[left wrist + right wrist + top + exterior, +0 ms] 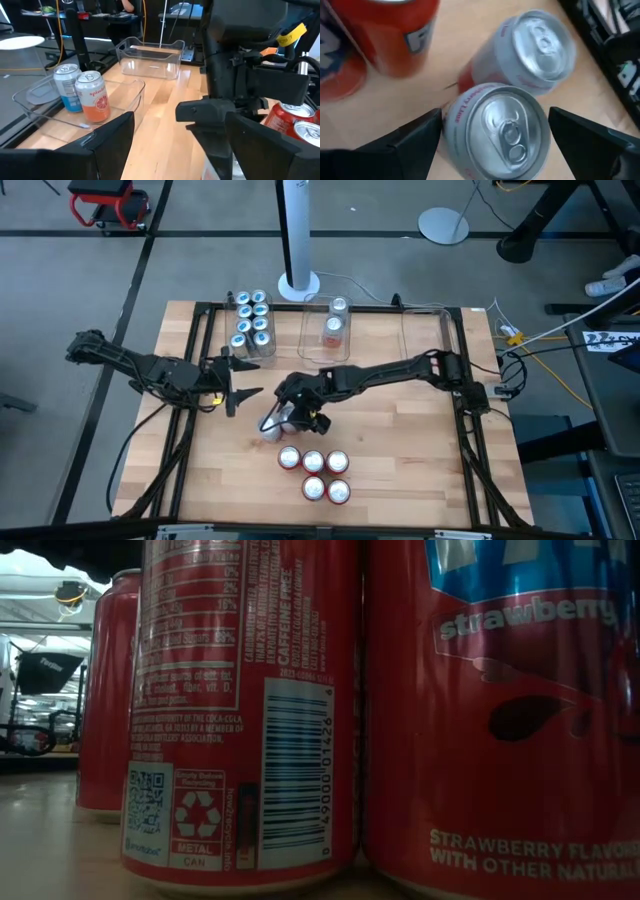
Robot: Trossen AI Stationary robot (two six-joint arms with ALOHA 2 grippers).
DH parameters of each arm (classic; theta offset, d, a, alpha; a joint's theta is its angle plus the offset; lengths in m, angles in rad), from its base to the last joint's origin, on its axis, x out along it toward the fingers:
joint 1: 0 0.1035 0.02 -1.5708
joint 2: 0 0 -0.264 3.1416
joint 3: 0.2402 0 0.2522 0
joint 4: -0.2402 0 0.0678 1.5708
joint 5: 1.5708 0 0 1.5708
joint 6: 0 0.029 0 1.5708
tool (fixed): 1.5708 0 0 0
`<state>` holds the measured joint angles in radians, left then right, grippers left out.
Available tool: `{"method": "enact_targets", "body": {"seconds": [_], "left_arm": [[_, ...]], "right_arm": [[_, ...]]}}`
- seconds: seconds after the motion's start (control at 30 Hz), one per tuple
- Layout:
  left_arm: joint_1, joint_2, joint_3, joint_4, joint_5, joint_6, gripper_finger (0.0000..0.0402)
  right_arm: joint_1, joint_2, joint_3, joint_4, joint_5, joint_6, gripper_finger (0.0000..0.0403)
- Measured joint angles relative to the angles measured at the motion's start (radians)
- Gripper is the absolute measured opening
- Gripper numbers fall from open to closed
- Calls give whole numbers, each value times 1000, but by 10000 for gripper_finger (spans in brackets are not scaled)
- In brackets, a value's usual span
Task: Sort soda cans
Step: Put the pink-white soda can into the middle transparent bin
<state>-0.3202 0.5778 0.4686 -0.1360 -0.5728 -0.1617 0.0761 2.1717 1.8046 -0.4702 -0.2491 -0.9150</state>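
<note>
Two silver-grey soda cans stand side by side on the table (272, 426). My right gripper (495, 125) hangs over them, open, with its fingers close on either side of the nearer can (500, 132); the other can (539, 44) stands just beyond. Several red cans (312, 476) are grouped near the table's near edge and fill the low view (240, 710). Silver-topped cans (252, 323) fill the far-left tub. My left gripper (245, 382) hovers open left of centre, touching nothing. My right gripper comes down from above around the top of the nearer silver-grey can (470, 107), which stands upright on the table. Whether the fingers (422, 132) touch its wall, I cannot tell.
A clear tub (335, 352) at the far middle holds two cans, a teal-blue one (66, 86) and an orange-and-silver one (92, 96). Another clear tub (425, 330), right of it, holds nothing. Bare wood lies to the right of the red cans.
</note>
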Motion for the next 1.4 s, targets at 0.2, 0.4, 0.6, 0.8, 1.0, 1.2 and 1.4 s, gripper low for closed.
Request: {"method": "enact_targets", "body": {"seconds": [0.2,0.4,0.6,0.8,1.0,1.2,1.4], "left_arm": [[0,7,0,17,0,13,301],[0,11,0,22,0,12,301],[0,12,0,23,0,15,301],[0,12,0,26,0,25,301],[0,12,0,44,0,39,301],[0,15,0,46,0,39,301],[0,16,0,54,0,46,301]], "right_arm": [[-19,15,0,-4,4,7,364],[-18,27,0,10,-41,-7,364],[-18,27,0,13,-59,-32,336],[-18,25,2,10,-66,-57,290],[-18,17,2,-4,-56,-84,289],[-18,-44,-3,-68,-24,-102,287],[-20,-163,-1,-143,70,-135,287]]}}
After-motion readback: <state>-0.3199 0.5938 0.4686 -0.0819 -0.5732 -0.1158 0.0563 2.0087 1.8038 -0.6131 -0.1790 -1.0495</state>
